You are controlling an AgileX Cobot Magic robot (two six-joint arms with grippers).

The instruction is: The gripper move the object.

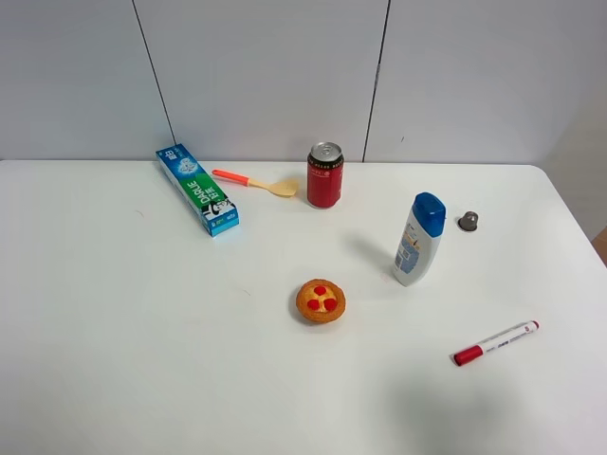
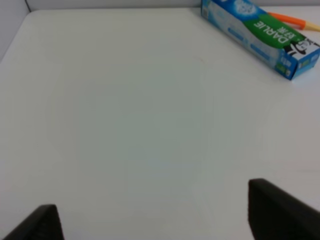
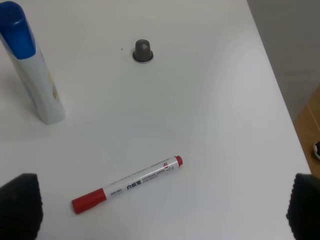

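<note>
The toy spatula (image 1: pixel 254 181) lies flat at the back of the white table (image 1: pixel 142 332), between the toothpaste box and the red can. Its orange-red handle points left and its tan blade points right. The end of the handle also shows in the left wrist view (image 2: pixel 289 19), behind the box. My left gripper (image 2: pixel 157 217) is open and empty over bare table, well short of the spatula. My right gripper (image 3: pixel 162 207) is open and empty above the marker pen. Neither gripper shows in the exterior view.
A blue-green toothpaste box (image 1: pixel 197 189), a red can (image 1: pixel 324 175), a white bottle with a blue cap (image 1: pixel 418 239), a small grey cap (image 1: pixel 469 221), a toy tart (image 1: pixel 321 300) and a red-capped marker (image 1: pixel 495 343) are on the table. The table's right edge (image 3: pixel 280 100) is near.
</note>
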